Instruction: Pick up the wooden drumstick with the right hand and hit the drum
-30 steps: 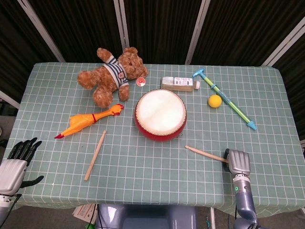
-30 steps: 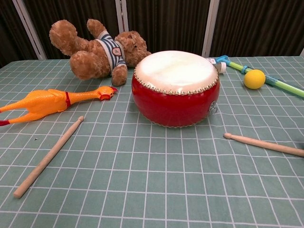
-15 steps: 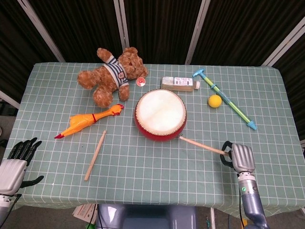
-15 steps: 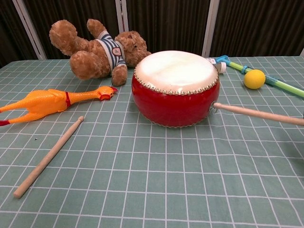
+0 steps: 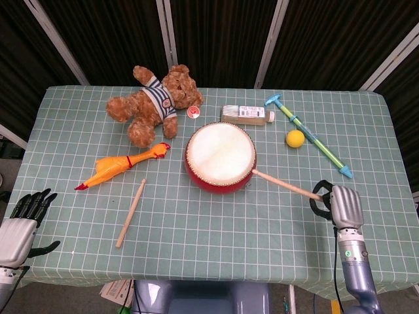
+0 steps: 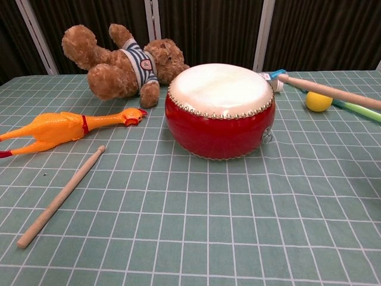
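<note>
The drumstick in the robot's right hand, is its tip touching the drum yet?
Apart. In the chest view the drumstick tip hangs in the air to the right of the drum, level with its rim, with background showing between them. The right hand holds its far end.

The right hand (image 5: 345,206) had a pale silver-grey back, smooth and boxy, ribbed where the fingers began; its thumb side was black; below it, toward the near edge of the table (image 5: 216,245), a rounded grey-blue wrist and forearm carried a small green light; a thin dark cable ran alongside that forearm. The left hand (image 5: 25,219), off the table's near left corner, had glossy black segmented fingers above a light grey, squarish palm shell; a black thumb stuck out sideways toward the table.
</note>
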Robot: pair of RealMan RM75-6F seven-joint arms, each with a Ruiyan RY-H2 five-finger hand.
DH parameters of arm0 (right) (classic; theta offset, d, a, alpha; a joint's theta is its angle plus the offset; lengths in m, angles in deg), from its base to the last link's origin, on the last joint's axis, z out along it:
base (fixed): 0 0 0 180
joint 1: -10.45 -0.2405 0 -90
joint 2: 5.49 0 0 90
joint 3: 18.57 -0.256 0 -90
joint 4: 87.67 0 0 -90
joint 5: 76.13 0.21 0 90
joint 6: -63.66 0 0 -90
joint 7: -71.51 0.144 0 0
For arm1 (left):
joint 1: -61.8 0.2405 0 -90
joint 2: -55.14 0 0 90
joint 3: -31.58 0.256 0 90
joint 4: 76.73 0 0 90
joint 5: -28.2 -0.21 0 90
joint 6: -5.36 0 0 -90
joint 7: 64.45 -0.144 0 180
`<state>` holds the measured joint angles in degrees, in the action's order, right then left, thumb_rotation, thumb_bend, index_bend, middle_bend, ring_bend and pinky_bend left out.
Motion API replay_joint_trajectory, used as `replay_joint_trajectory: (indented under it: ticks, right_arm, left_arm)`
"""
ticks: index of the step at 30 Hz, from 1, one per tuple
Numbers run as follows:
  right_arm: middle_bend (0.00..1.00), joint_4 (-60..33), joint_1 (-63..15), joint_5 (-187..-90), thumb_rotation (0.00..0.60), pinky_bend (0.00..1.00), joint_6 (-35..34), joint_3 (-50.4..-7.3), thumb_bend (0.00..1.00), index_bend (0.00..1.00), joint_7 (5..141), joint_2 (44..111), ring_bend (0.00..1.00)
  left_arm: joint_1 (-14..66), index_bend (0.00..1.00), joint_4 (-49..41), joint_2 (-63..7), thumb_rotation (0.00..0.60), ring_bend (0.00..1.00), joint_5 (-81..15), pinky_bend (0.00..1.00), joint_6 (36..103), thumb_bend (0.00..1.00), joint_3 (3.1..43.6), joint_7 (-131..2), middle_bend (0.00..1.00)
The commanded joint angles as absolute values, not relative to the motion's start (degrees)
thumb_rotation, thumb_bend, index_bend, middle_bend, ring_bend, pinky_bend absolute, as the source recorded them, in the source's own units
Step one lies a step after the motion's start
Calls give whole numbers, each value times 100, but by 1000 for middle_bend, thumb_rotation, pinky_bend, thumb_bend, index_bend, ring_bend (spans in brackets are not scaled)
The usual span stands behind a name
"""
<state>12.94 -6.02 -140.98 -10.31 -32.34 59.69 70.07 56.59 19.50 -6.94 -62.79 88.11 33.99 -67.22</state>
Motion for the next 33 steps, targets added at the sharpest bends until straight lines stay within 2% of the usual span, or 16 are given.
replay_joint_trajectory:
  ticks: [1, 7, 16, 19, 31, 32, 33]
  right_arm:
    - [1000, 1441, -727, -13796, 600, 909, -953, -3463, 804, 972, 5931, 6957, 1000]
    - [1000, 1777, -1005, -12953, 600, 908, -830, -4042, 805, 972, 5916, 6943, 1000]
    - [1000, 2330, -1308, -11681, 600, 909, -996, -5244, 805, 972, 6760, 7132, 1000]
    - [1000, 2287, -1389, -11529, 600, 909, -1085, -5406, 804, 972, 6892, 7202, 1000]
    - [1000, 1552, -1812, -11904, 600, 909, -1188, -4939, 805, 972, 6540, 7674, 1000]
    - [1000, 1311, -1963, -12199, 600, 909, -1176, -4697, 805, 972, 6168, 7719, 1000]
    - [1000, 855, -2192, -12682, 600, 909, -1177, -4259, 804, 972, 5495, 7827, 1000]
  left_arm:
    - [5658, 0, 1950, -694, 600, 0, -6288, 0, 8815, 0, 3399, -6725, 0]
    - [5650, 0, 1949, -682, 600, 0, -6290, 0, 8796, 0, 3404, -6678, 0]
    - [5631, 0, 1940, -644, 600, 0, -6358, 0, 8791, 0, 3426, -6544, 0]
    - [5628, 0, 1927, -634, 600, 0, -6388, 0, 8792, 0, 3439, -6486, 0]
    - [5622, 0, 1934, -624, 600, 0, -6440, 0, 8800, 0, 3463, -6418, 0]
    - [5622, 0, 1936, -624, 600, 0, -6434, 0, 8797, 0, 3464, -6405, 0]
    - [5622, 0, 1940, -622, 600, 0, -6416, 0, 8791, 0, 3460, -6381, 0]
